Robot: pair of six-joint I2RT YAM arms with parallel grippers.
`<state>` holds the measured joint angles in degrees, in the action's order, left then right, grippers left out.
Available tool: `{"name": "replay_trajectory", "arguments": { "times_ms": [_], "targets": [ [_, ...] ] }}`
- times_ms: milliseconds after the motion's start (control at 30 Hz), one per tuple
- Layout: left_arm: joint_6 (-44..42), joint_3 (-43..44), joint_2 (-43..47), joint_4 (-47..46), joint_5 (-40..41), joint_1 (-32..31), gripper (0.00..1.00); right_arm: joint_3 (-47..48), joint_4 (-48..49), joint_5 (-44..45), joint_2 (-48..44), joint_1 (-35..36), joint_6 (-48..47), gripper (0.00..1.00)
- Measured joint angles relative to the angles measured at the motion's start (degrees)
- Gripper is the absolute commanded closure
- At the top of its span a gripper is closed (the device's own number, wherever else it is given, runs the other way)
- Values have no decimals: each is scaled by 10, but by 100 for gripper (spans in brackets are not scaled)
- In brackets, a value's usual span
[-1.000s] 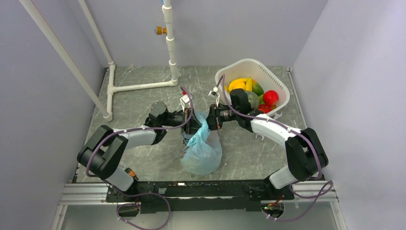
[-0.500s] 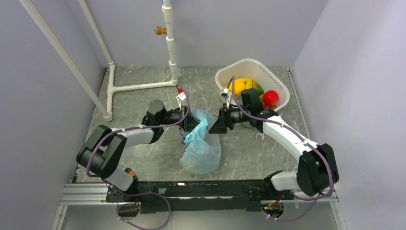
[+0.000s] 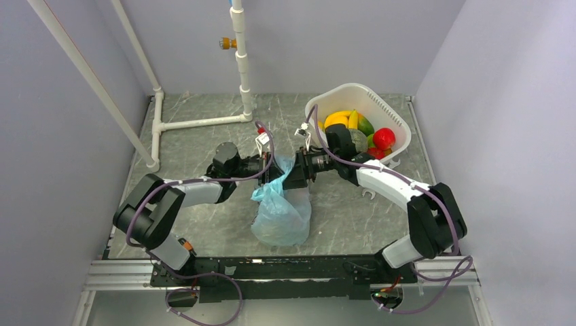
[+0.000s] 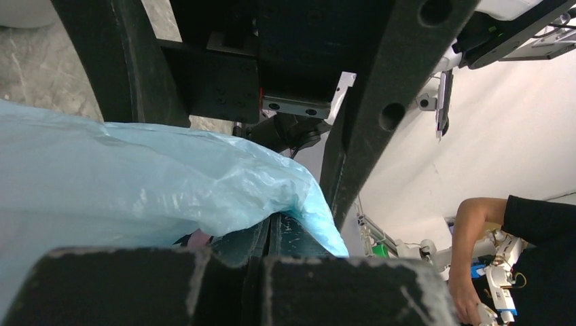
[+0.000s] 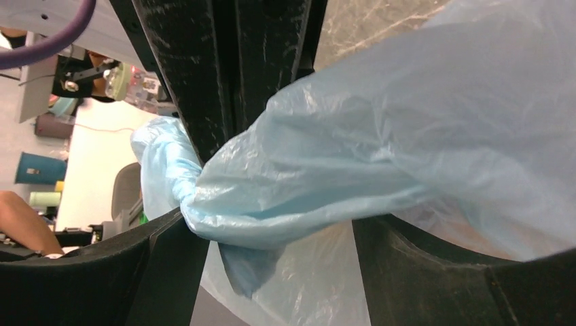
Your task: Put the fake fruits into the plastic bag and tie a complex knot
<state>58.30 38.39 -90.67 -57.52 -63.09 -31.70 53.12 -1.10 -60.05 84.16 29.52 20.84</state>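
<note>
The light-blue plastic bag [image 3: 282,212] lies bulging at the table's middle. Its top is drawn up between my two grippers. In the left wrist view my left gripper [image 4: 268,231] is shut on the bag's film [image 4: 136,176]. My right gripper [image 5: 278,251] stands open, its fingers [image 5: 163,265] wide apart on either side of a hanging fold of the bag [image 5: 380,156]. The film bunches into a twist [image 5: 170,166]; whether this is a knot I cannot tell. Fake fruits sit in the white basket [image 3: 394,122]: yellow [image 3: 336,120], green [image 3: 365,125], red [image 3: 384,138].
A white pipe frame [image 3: 197,123] stands at the back left, with an upright pipe [image 3: 242,61] behind the bag. A small metal piece [image 3: 367,194] lies on the table right of the bag. Walls close in on three sides.
My right gripper opened, drew back to the right off the bag, then came back in around the bag's top. The bag shifted slightly left. My left gripper stayed shut on the film.
</note>
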Motion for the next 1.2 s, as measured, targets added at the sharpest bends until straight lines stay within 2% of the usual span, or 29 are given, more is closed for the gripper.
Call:
{"name": "replay_trajectory", "arguments": {
  "times_ms": [200, 300, 400, 500, 700, 733, 800, 900, 933, 1067, 1200],
  "targets": [
    [1, 4, -15, -7, 0, -2, 100, 4, 73, -7, 27, 18, 50, 31],
    [3, 4, -21, -12, -1, -4, 100, 5, 105, -7, 33, 29, 67, 28],
    [6, 4, -21, -14, -2, -5, 100, 5, 110, -6, 33, 29, 66, 17],
    [8, 3, -21, -13, -2, -5, 100, 5, 77, -3, 27, 21, 39, 8],
    [8, 3, -21, -12, -1, -6, 100, 10, -83, 2, -53, -23, -67, 7],
    [8, 3, -21, -12, -1, -6, 100, 16, -109, 3, -69, -31, -83, 8],
    [8, 4, -21, -13, -1, -6, 100, 28, -147, 4, -94, -41, -108, 19],
    [9, 4, -21, -13, -1, -6, 100, 33, -193, 2, -124, -53, -144, 45],
    [9, 4, -21, -14, -1, -6, 100, 33, -209, 0, -129, -58, -154, 50],
    [10, 4, -21, -15, -1, -6, 100, 28, -240, 0, -123, -72, -175, 54],
    [10, 7, -21, -16, -2, -6, 100, 14, -227, -1, -101, -74, -165, 51]
  ]
}}
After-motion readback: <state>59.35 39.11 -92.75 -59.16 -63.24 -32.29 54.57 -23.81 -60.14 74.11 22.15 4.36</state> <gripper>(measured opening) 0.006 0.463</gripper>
